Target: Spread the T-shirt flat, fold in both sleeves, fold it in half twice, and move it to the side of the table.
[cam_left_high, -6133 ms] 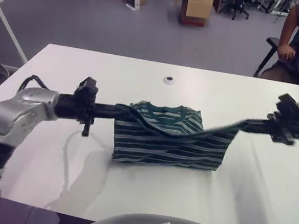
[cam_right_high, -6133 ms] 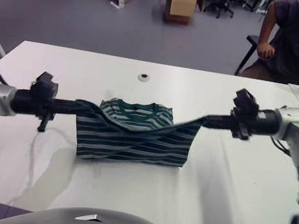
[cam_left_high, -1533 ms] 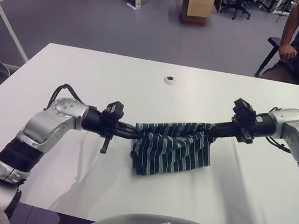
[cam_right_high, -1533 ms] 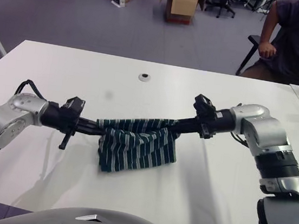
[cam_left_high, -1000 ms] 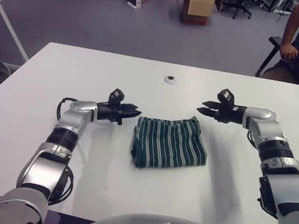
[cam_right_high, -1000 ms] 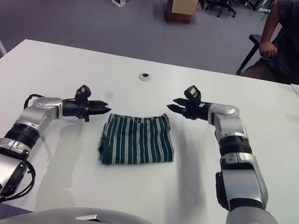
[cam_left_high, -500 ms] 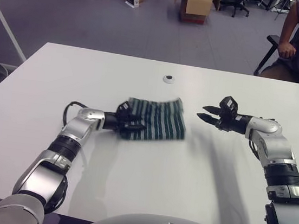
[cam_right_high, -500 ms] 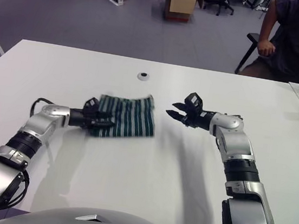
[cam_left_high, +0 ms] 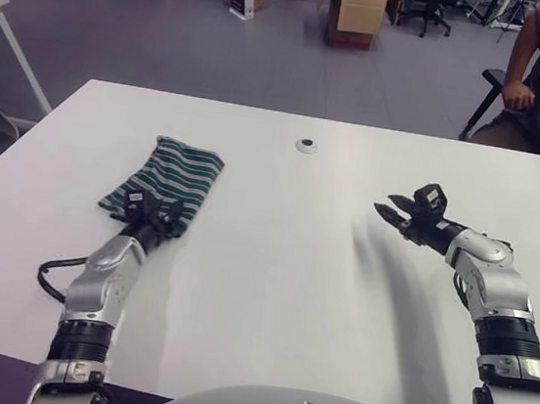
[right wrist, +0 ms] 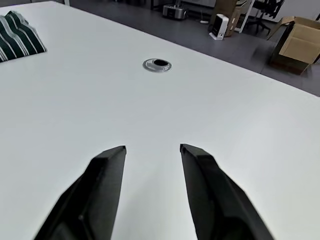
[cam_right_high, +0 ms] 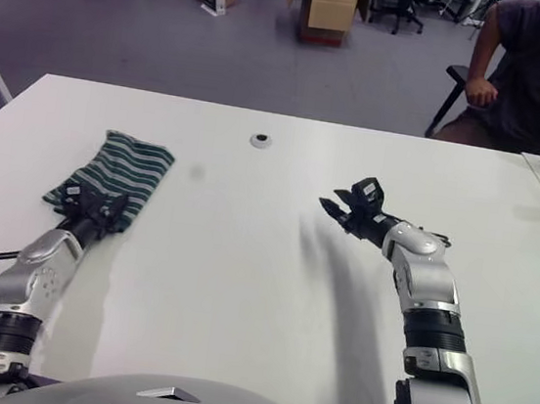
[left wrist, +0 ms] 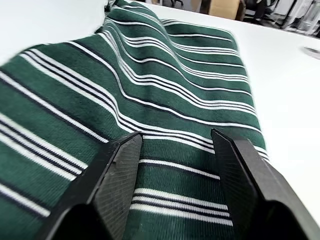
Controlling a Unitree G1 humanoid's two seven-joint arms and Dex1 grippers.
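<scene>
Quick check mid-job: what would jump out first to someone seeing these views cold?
The folded green striped T-shirt lies at the left side of the table, with the left gripper open at its near edge. The right gripper hangs open over the right half.

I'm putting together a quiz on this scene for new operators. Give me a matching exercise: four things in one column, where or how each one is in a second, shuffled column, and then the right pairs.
Column one
1. T-shirt
2. left gripper
3. right gripper
4. round grommet

Column two
A. open, over a bare part of the table on the robot's right
B. folded, lying near the table's left edge
C. set in the table top, far middle
D. open, at the near end of the striped cloth

Pairs: 1-B, 2-D, 3-A, 4-C
</scene>
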